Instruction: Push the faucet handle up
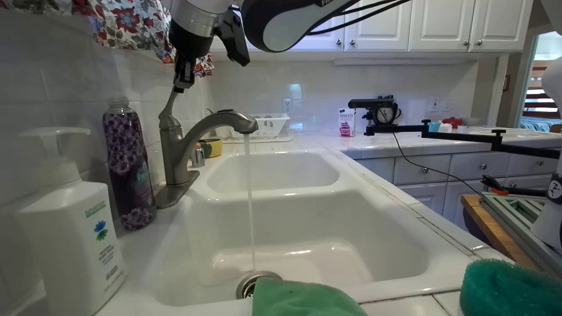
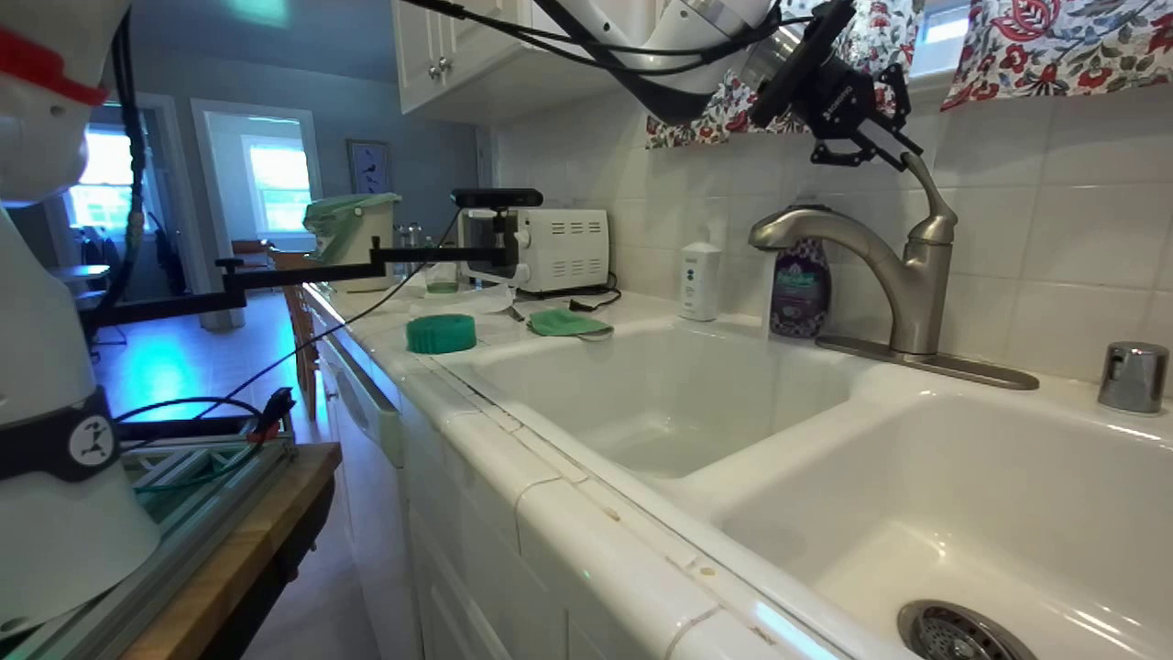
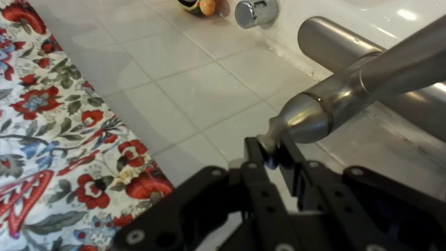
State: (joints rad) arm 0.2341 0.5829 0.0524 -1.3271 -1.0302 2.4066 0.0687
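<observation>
Faucet lever handle (image 1: pixel 168 112) sits at 12 o'clock on the faucet body (image 1: pixel 173 162), tip leaning to 1 in an exterior view, & looks raised. Robotiq gripper (image 3: pixel 271 147) has its jaws pinched round that tip, as best the wrist view shows. Spout (image 1: pixel 215 120) heads off toward 2; water stream (image 1: pixel 249 188) drops to 6 from its mouth, so I'd call the push up done or v. nearly. To do, I'd guess: confirm full travel (unclear from here), let go, back off.

Containers, clock taken from faucet body, same view: white pump bottle (image 1: pixel 72 232) at 8, opaque, can't see contents; purple floral bottle (image 1: pixel 128 171) (prob. soap) nearer, also abt 8, fill lvl unclear. White dish rack (image 1: pixel 276 126) btwn 2 & 3, contents too small to ID. Double-bowl sink (image 1: pixel 303 192) at 4: near bowl (image 1: pixel 316 224) takes the stream, landing by its drain (image 1: pixel 250 288), approx 5. Pink-&-white carton (image 1: pixel 347 120) just short of 3, contents hidden.
</observation>
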